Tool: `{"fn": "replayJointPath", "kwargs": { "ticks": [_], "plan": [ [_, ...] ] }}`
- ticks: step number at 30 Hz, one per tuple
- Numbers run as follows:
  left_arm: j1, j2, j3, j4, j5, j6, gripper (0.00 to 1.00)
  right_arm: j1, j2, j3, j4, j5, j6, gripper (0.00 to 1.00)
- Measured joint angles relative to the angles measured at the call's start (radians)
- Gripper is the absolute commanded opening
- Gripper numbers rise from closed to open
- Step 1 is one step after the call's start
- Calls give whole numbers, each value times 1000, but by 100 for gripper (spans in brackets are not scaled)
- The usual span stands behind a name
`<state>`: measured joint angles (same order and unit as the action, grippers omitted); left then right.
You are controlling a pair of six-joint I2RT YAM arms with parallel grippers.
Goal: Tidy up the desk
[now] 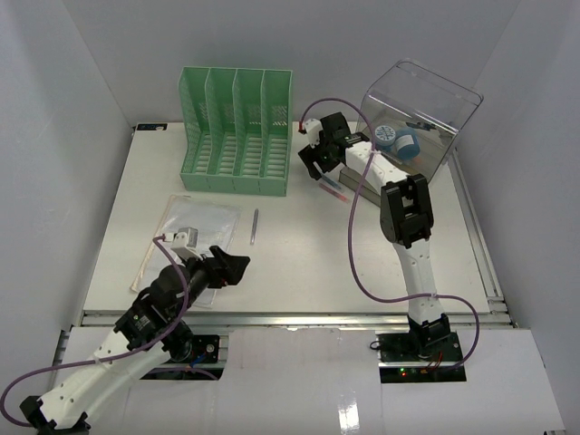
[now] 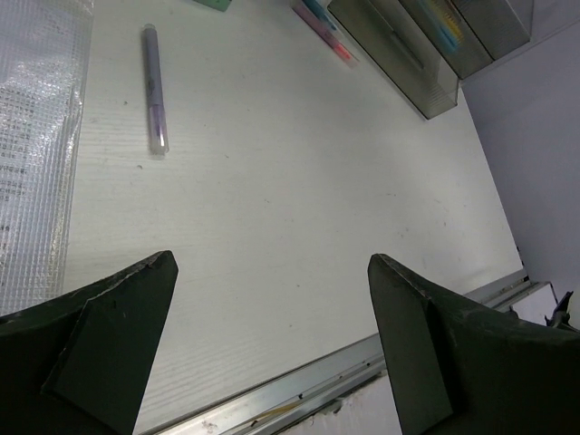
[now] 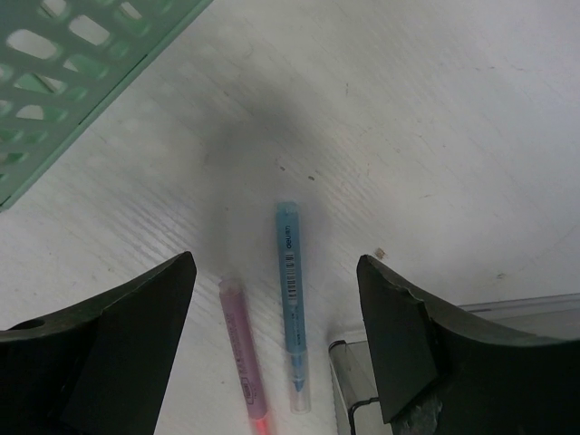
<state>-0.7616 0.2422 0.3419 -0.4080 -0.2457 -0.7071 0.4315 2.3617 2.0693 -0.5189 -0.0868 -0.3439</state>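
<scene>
Nearest us, the left gripper (image 1: 232, 268) hangs with jaws wide apart over the white desk (image 1: 299, 263), by its front rail. Beyond it lies a purple pen (image 1: 255, 226) beside a clear sleeve (image 1: 204, 217). Farther back, the right gripper (image 1: 317, 163), jaws apart, is above a blue pen (image 3: 290, 299) and a pink pen (image 3: 243, 344), between the green rack (image 1: 237, 131) and the clear bin (image 1: 426, 109).

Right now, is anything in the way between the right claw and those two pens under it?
Nothing visible. The right gripper hangs open right above the blue pen and pink pen, both lying uncovered on the desk.
</scene>
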Motion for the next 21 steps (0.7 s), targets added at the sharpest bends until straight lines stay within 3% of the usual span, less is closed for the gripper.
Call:
{"fn": "replayJointPath", "kwargs": {
  "ticks": [6,10,15,21],
  "plan": [
    [0,-60,-1,-8,-34,-23,98,-22,50,3,1,-27,-10,70],
    [0,-66,-1,-16,-41,-34,98,-31,70,3,3,-48,-13,55],
    [0,-65,-1,-26,-46,-46,98,-39,73,3,4,-76,-22,27],
    [0,-65,-1,-34,-46,-57,98,-44,73,-11,21,-109,-33,14]
  ]
}}
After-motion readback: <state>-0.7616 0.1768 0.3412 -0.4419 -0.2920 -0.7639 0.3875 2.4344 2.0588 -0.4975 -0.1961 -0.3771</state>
